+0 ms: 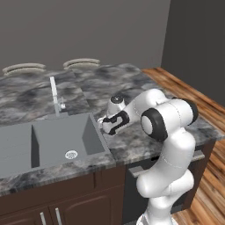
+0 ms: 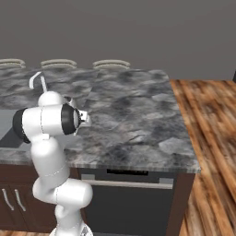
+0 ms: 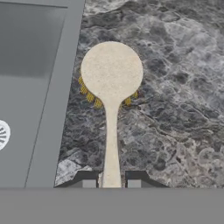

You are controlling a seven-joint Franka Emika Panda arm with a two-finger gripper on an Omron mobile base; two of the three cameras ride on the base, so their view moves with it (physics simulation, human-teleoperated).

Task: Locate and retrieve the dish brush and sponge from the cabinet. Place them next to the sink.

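I held the pincer clamped on the brush handle — its round head lay over the countertop, just beside the sink rim.

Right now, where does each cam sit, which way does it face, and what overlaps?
Left base view: behind the arm to its left, looking forward and down at the sink; arm rises lower right, gripper by the basin.
Right base view: behind to its right, over the countertop; arm lower left.
Hand view: along the gripper, shut on the dish brush beside the sink.
Base views share faucet, countertop and arm.
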